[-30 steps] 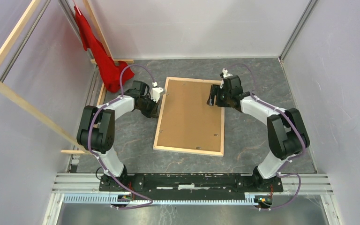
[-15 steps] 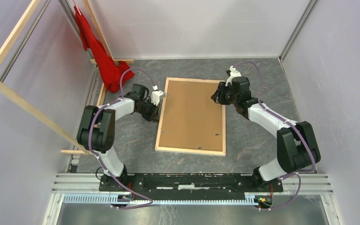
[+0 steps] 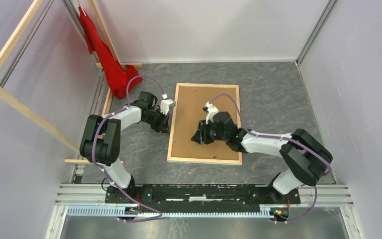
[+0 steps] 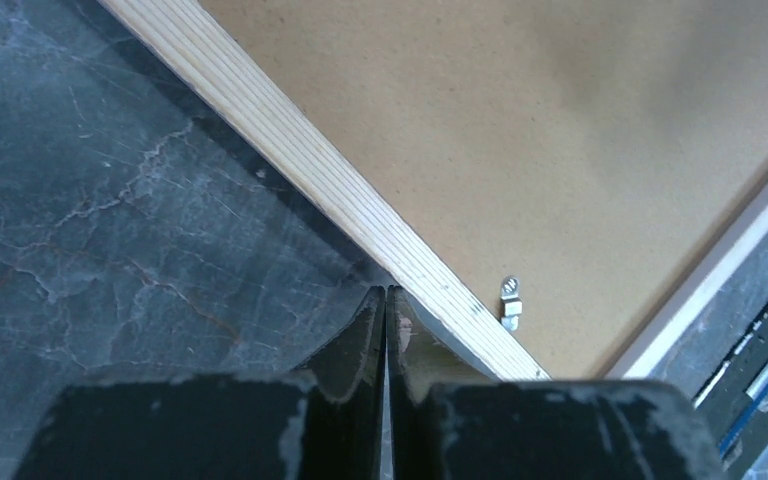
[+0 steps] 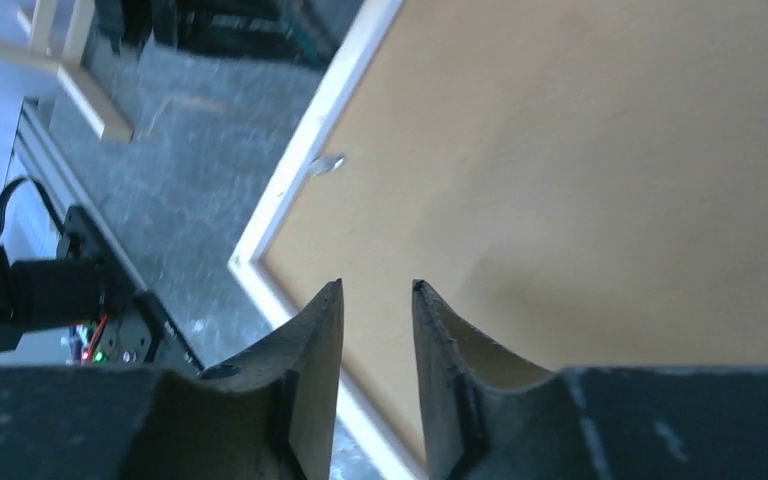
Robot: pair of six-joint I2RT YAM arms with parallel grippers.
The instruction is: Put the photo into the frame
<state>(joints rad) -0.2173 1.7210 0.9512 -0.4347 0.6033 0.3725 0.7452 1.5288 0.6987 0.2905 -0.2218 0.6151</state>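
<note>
The frame lies flat on the table with its pale wood face up, and a brown backing board fills it. The photo is hidden. My left gripper is shut with nothing between its fingers, its tips against the outer edge of the left rail. A small metal clip sits on the board just inside that rail. My right gripper hovers over the near half of the board. Its jaws stand partly open and empty, clear of the frame's pale rail.
A red cloth hangs at the back left corner. Long pale wooden beams lean along the left wall. White walls close in the table on three sides. The black base rail runs along the near edge.
My right arm swung from the frame's far right corner to above the near half of the board, and its jaws narrowed. The frame shifted slightly to the right. The left gripper stayed shut at the left rail.
</note>
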